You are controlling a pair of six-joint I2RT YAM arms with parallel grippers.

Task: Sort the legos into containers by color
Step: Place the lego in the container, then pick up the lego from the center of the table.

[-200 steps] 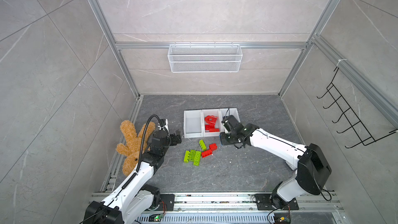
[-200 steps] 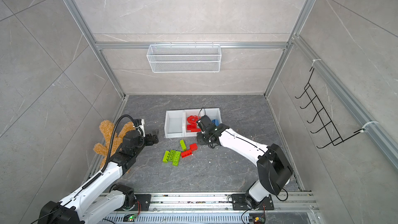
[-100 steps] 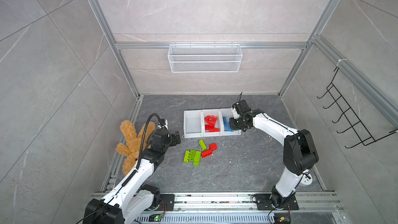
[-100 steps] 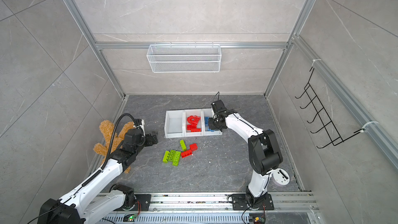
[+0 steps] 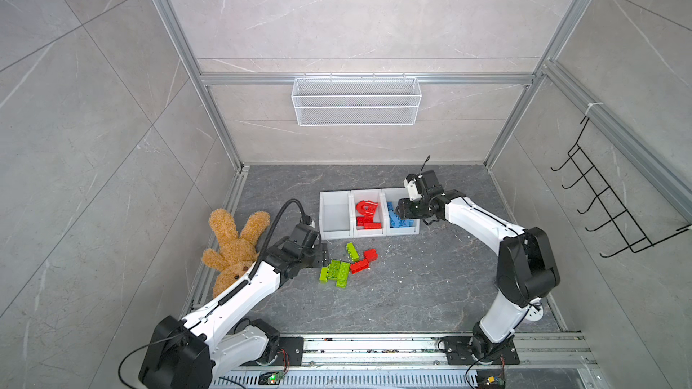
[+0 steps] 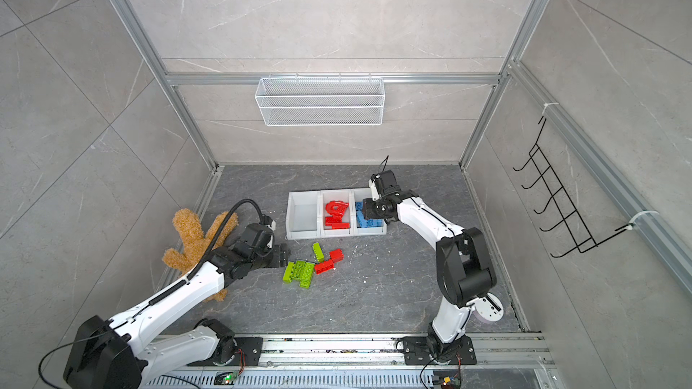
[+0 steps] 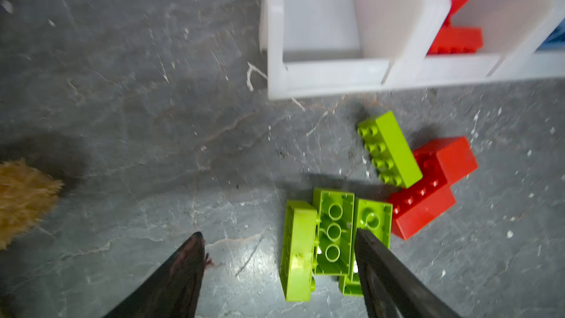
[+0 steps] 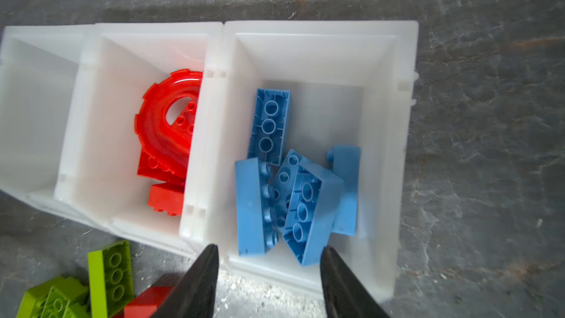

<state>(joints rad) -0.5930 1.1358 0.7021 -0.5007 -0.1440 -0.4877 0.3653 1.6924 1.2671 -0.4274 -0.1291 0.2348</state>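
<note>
Near the white containers, the left gripper straddled lime green legos on the floor with jaws wide, likely needing to close squarely on one brick, while the right gripper hung parted, empty, above blue bricks.

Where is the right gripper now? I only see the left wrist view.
Observer: The right gripper hangs over the end bin, jaws apart, gripping nothing.
Operator: What is in that bin?
Observer: About five blue bricks, piled loosely.
Operator: Any blue lying loose beyond my view?
Observer: None in both top views; only green bricks and red bricks lie on the floor.
</note>
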